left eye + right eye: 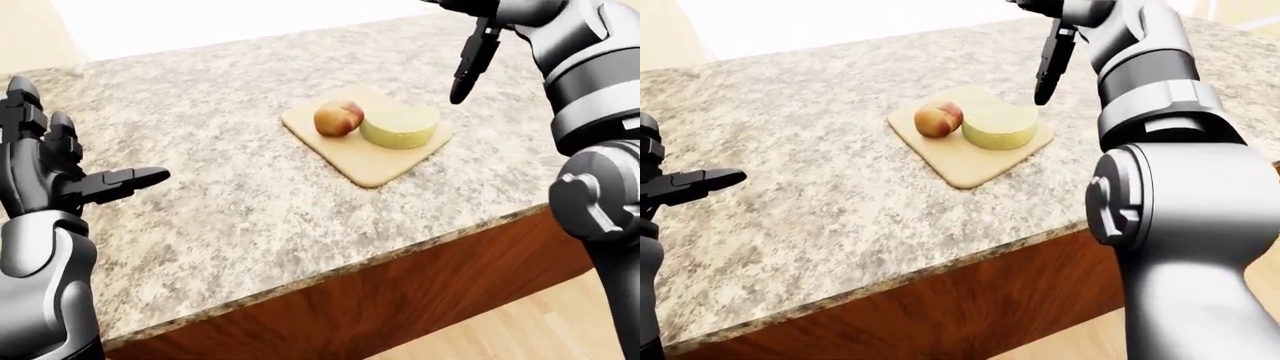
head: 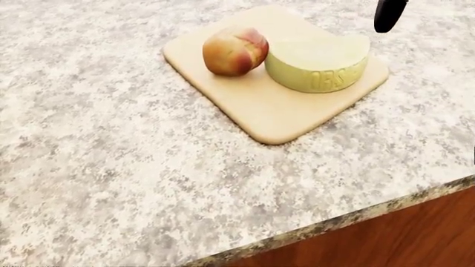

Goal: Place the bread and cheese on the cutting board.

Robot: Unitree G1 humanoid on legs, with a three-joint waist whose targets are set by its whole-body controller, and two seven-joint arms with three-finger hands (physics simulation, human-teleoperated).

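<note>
Closing entry, task judged at its last step: both items already lie on the board, nothing held.

- Bread [image 2: 234, 52]: round, brown-and-red roll, resting on the cutting board [image 2: 260, 114], touching the cheese; down and to the left of the right fingers in the head view.
- Cheese [image 2: 318, 65]: pale yellow-green wheel with a notch cut out, on the same board, just below the right fingers and apart from them.
- Right hand [image 1: 470, 64]: raised above the tabletop [image 2: 111, 167], dark fingers [image 2: 389, 14] hanging down, pinching nothing; their spread cannot be told.
- Left hand [image 1: 60, 172]: well apart to the left, fingers spread, empty.
- Writing: raised letters on the cheese rim, seemingly "ORS", the rest unreadable; no other label seen.
- Next move, as a judgement: draw the right hand clear without brushing the cheese.
</note>
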